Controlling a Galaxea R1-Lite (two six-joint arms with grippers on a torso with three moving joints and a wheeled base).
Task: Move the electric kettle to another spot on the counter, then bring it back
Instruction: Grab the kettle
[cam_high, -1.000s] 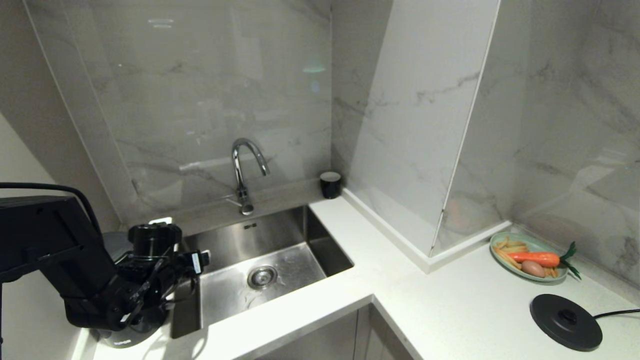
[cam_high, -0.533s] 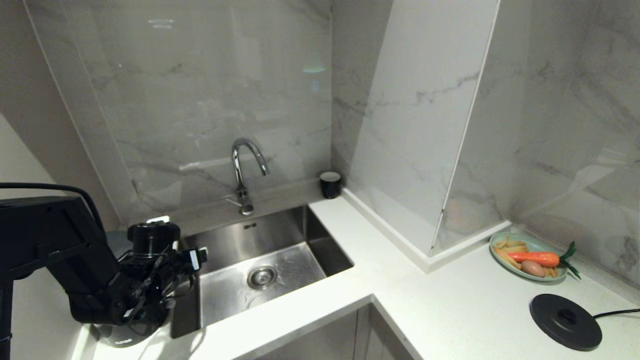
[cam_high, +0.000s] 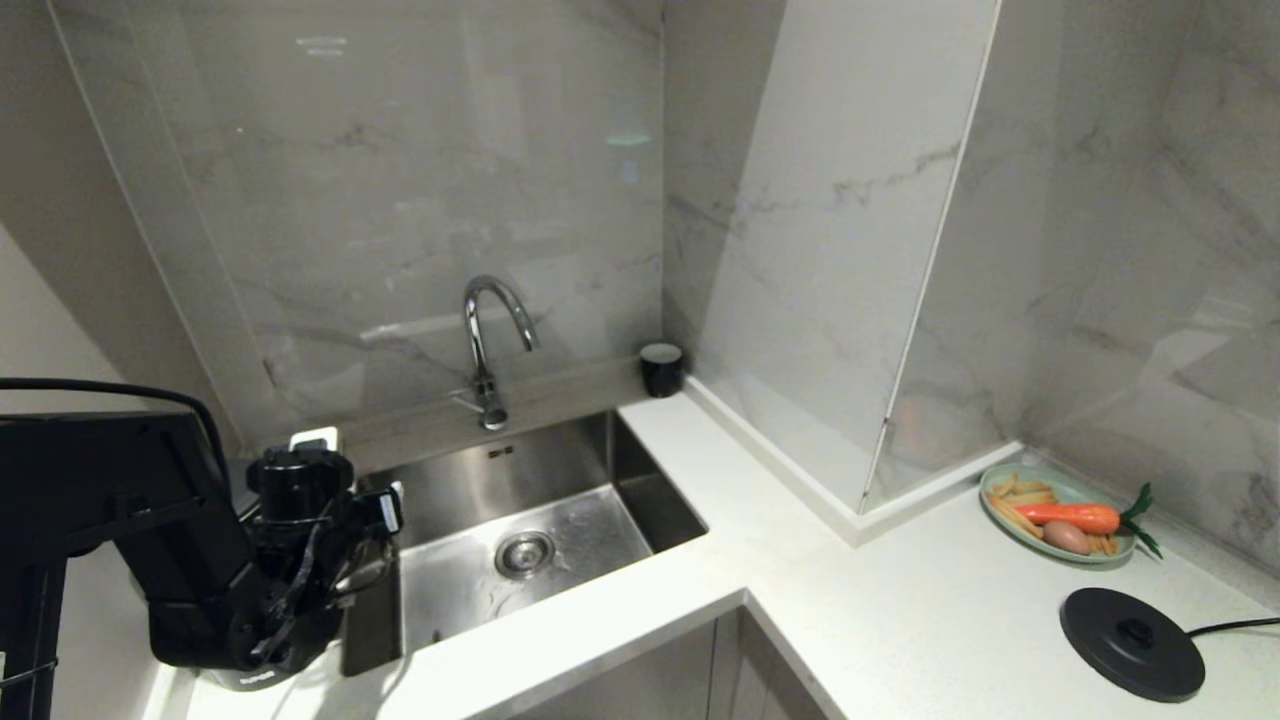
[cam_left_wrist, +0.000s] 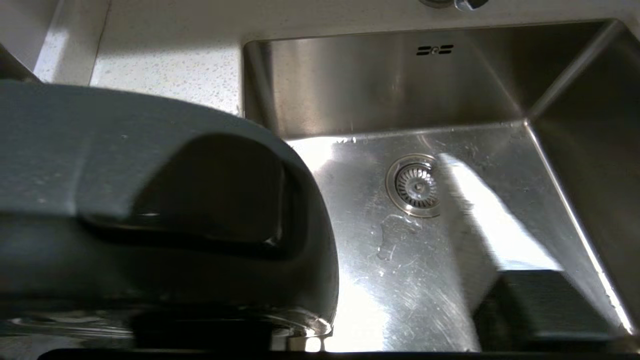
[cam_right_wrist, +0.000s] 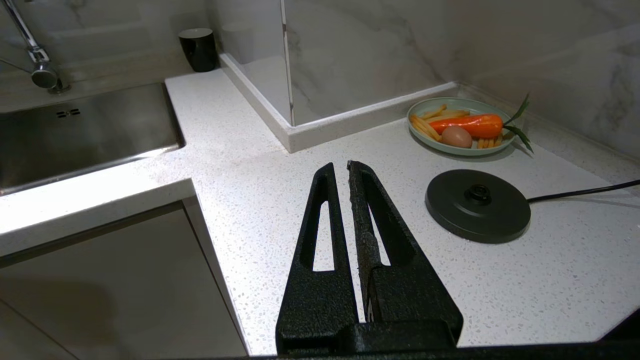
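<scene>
The electric kettle (cam_high: 262, 668) stands at the lower left of the head view on the white speckled bench (cam_high: 900, 620), just left of the steel sink (cam_high: 520, 540). Grey-veined marble walls (cam_high: 420, 200) enclose the corner. The left claw (cam_high: 300, 600) sits directly over the kettle, hiding most of it; its fingers are open, and whether they are closing cannot be told. The right claw (cam_right_wrist: 345, 175) hangs closed above the bench, near the round black base (cam_high: 1132, 642), well apart from the kettle.

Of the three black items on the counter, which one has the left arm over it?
The electric kettle left of the sink; the black cup and corded base disc stand untouched.
</scene>
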